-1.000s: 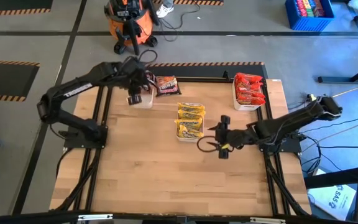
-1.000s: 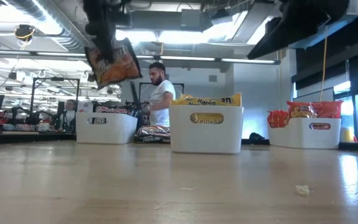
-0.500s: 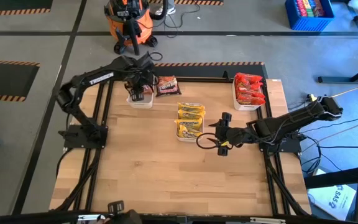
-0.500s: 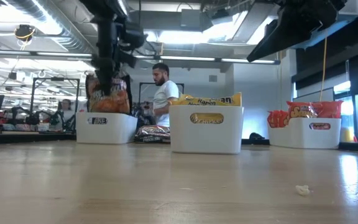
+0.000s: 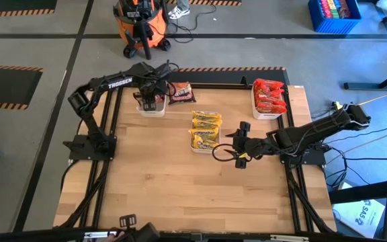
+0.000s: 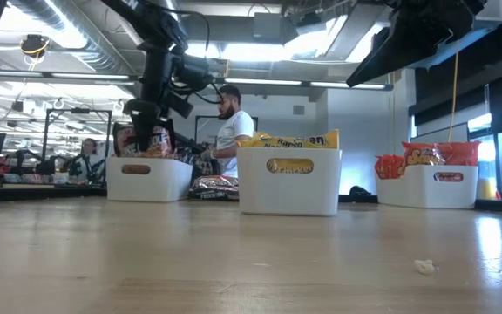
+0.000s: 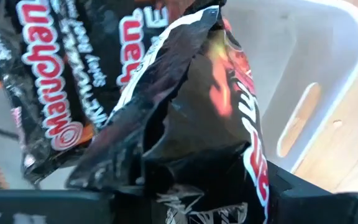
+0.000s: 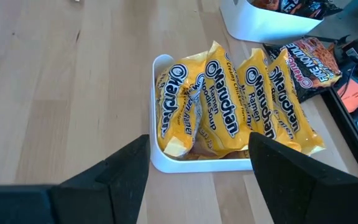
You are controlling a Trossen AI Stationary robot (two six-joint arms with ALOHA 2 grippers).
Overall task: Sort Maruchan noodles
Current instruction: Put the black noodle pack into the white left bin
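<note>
A white tray (image 5: 151,107) at the far left holds dark Maruchan noodle packets (image 7: 48,93). My left gripper (image 6: 151,131) hangs over it, shut on one more dark packet (image 7: 210,124), which reaches down into the tray (image 6: 149,177). Another dark packet (image 5: 180,93) lies flat on the table beside that tray. The middle tray (image 5: 205,129) is full of yellow packets (image 8: 229,112). Red packets (image 5: 269,94) fill the far right tray. My right gripper (image 5: 237,149) is open, just right of the yellow tray, and holds nothing. My left gripper pinches the dark packet by its crinkled upper end (image 7: 191,186) between its two fingers. The fingers come from above, pointing steeply down. The packet hangs below them, with its lower part inside the tray among the other dark packets (image 6: 142,144).
An orange vacuum (image 5: 140,20) stands on the floor beyond the table's far edge. People show in the room behind the trays (image 6: 231,131). Bare wood (image 5: 180,195) covers the near half of the table.
My left gripper has come down toward the left tray and tipped to point more steeply down. It is still shut on the dark packet. The packet has gone from hanging high above the tray to reaching into it.
</note>
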